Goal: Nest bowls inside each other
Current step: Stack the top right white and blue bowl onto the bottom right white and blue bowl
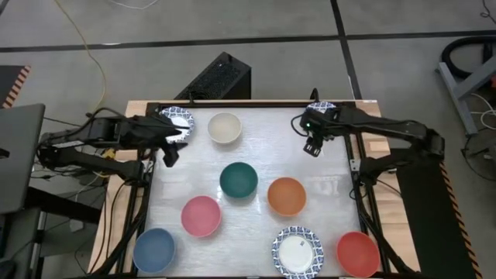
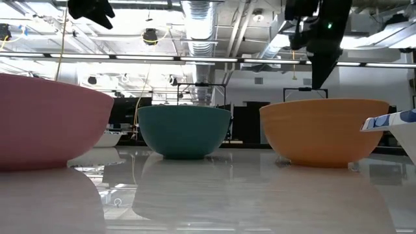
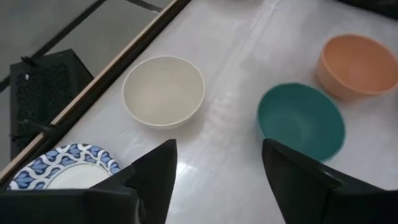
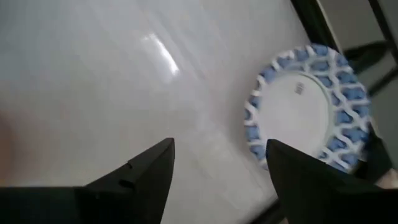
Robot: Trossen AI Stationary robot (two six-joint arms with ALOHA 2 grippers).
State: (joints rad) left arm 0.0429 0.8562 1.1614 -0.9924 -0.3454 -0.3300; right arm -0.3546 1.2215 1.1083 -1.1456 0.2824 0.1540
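I see nine bowls, all upright with mouths up and none nested. Around the dark green bowl: cream bowl at twelve o'clock, orange bowl at four, pink bowl at seven. My left gripper hangs released, empty, near ten o'clock by a blue-rimmed bowl. My right gripper hangs spread, empty, near two o'clock.
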